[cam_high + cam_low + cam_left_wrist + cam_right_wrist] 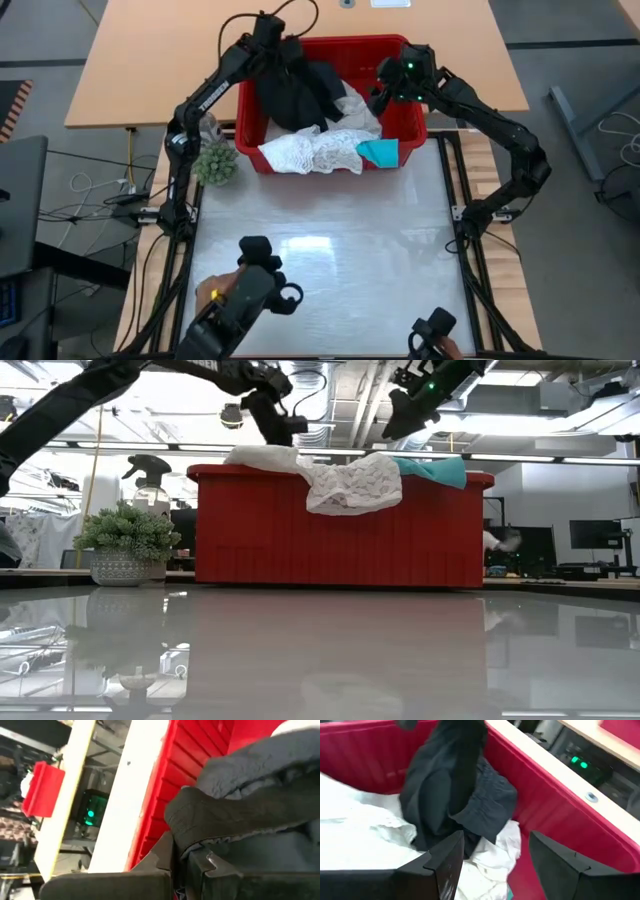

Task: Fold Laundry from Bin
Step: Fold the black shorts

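The left gripper (283, 50) hangs over the back left part of the bin (410, 130), its fingers pinched together on a fold of the black garment (295, 95), which droops from it in soft, heavy folds down into the bin. In the left wrist view the dark cloth (240, 815) is bunched tight between the fingers against the ribbed red plastic wall (185, 775). The right gripper (492, 865) hovers over the bin's right side with its fingers spread apart and nothing between them. The high view shows the white lacy garments (315, 150) spilling over the front rim beside a teal piece (380, 152); the low view shows only their draped edges (350, 482) over the slotted front wall, with the bin's inside hidden. A small green plant (215, 162) in a patterned pot stands just beside the bin's left front corner on the glossy grey table (330, 250). How much white cloth lies under the black one cannot be made out.
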